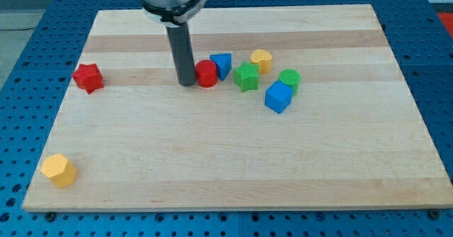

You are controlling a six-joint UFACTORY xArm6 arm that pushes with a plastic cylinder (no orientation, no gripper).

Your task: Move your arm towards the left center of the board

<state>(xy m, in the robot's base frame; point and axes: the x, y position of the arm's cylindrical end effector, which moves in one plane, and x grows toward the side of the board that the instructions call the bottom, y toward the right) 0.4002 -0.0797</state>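
Note:
My tip (187, 83) rests on the wooden board (233, 166) in its upper middle, touching or just left of a red cylinder (207, 74). A blue triangular block (221, 65) sits right behind the cylinder to its right. A red star block (88, 78) lies alone at the board's left centre, well to the left of my tip. A yellow hexagonal block (59, 170) sits near the bottom left corner.
Right of the cylinder is a cluster: a green star (246, 76), a yellow block (261, 59), a green cylinder (289, 79) and a blue cube (278, 97). The board lies on a blue perforated table (28, 25).

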